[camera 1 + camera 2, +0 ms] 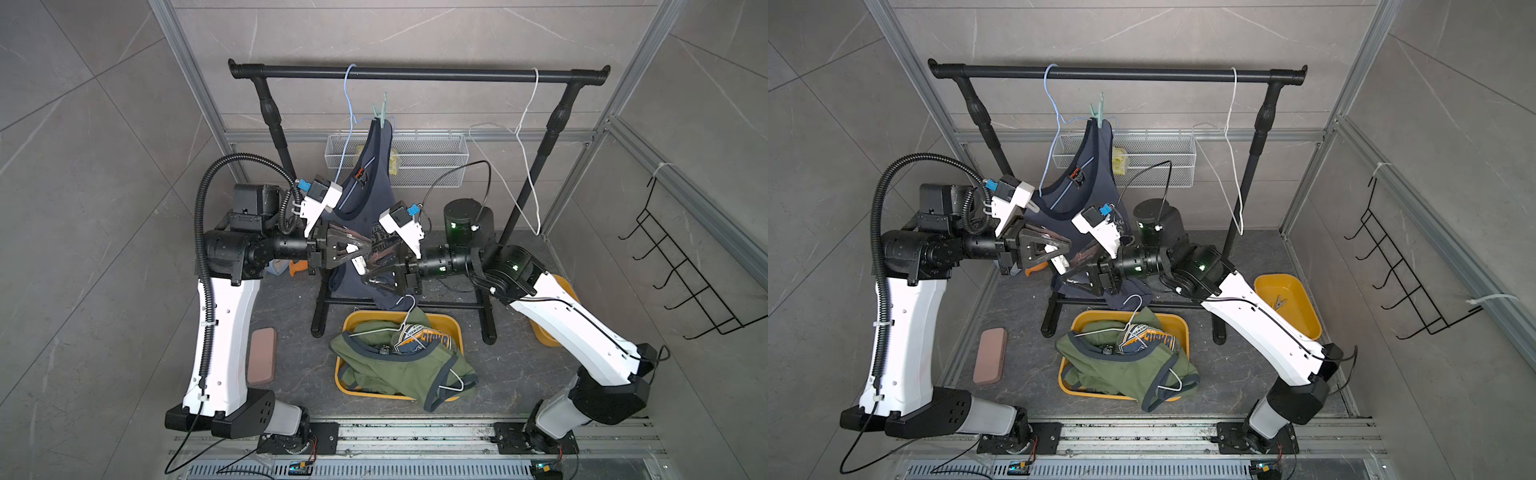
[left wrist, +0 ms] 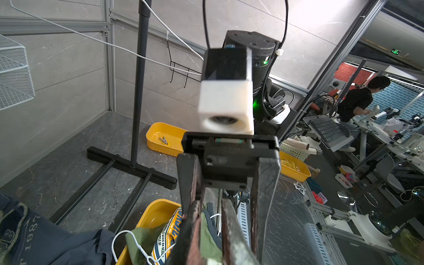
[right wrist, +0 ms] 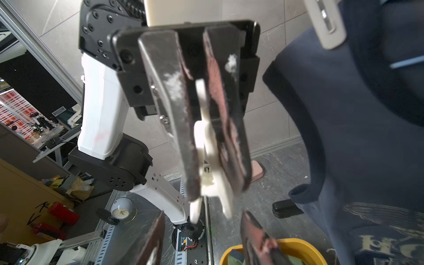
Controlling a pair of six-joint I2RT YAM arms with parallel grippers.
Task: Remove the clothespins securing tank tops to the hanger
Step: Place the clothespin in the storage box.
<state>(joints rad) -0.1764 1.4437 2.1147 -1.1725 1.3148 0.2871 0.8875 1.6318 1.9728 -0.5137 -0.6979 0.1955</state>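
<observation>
My left gripper [image 1: 368, 250] is shut on a white clothespin [image 3: 206, 146], whose prongs stick out past its fingertips. Facing it, my right gripper [image 3: 204, 231] stands open, its jaws apart just off the prongs' ends with nothing between them. Behind both hangs the navy tank top [image 1: 365, 195]. One strap is pinned by a mint green clothespin [image 1: 380, 113] to the blue hanger [image 1: 348, 104] on the black rail [image 1: 415, 75]. The olive green tank tops [image 1: 395, 365] lie heaped in a yellow bin [image 1: 451, 324] on the floor, with white hangers among them.
A bare white hanger [image 1: 525, 137] hangs at the rail's right end. A wire basket [image 1: 432, 162] is fixed to the back wall. A yellow tray [image 1: 1287, 303] holding a clothespin sits at the right, by my right arm. A pink block [image 1: 262, 355] lies on the left.
</observation>
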